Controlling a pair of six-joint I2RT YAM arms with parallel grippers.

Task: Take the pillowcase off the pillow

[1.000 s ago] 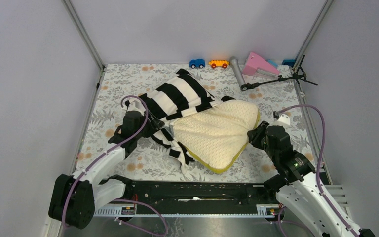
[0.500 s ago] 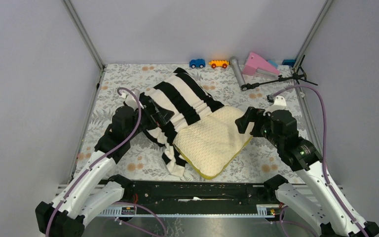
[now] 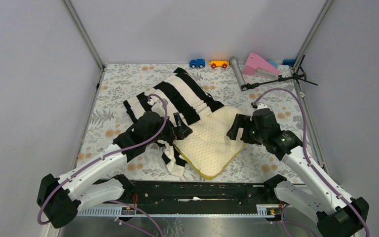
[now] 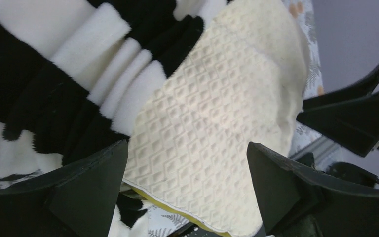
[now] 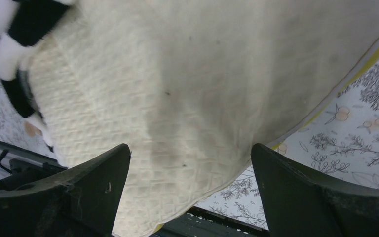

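Since half a second ago the left arm has swung in from the left, and the left tool (image 3: 181,131) now sits over the bunched edge where the pillowcase (image 3: 177,96) meets the pillow (image 3: 209,143). The right tool (image 3: 234,127) has slid a little farther left, over the pillow's right edge. The pillow and its cover lie much as they did.

The pillow lies at the middle of the table (image 3: 118,84), set at a slant. Its near half is bare, cream and dimpled, with a yellow side band (image 3: 216,171) showing along the near edge. Its far half is inside the black-and-white striped pillowcase, which reaches toward the far left and is gathered in folds across the pillow's middle. A loose striped end (image 3: 171,165) hangs down at the near left of the pillow.

In the left wrist view the left tool is released, its fingers (image 4: 91,190) spread wide above the folds and the bare pillow, gripping nothing. In the right wrist view the right tool is likewise spread wide above the pillow's bare surface, with nothing between its fingers (image 5: 94,190).

Along the far edge of the table lie a blue toy car (image 3: 197,63), an orange toy car (image 3: 218,63), a grey cylinder (image 3: 237,70) and a pink wedge (image 3: 258,63).
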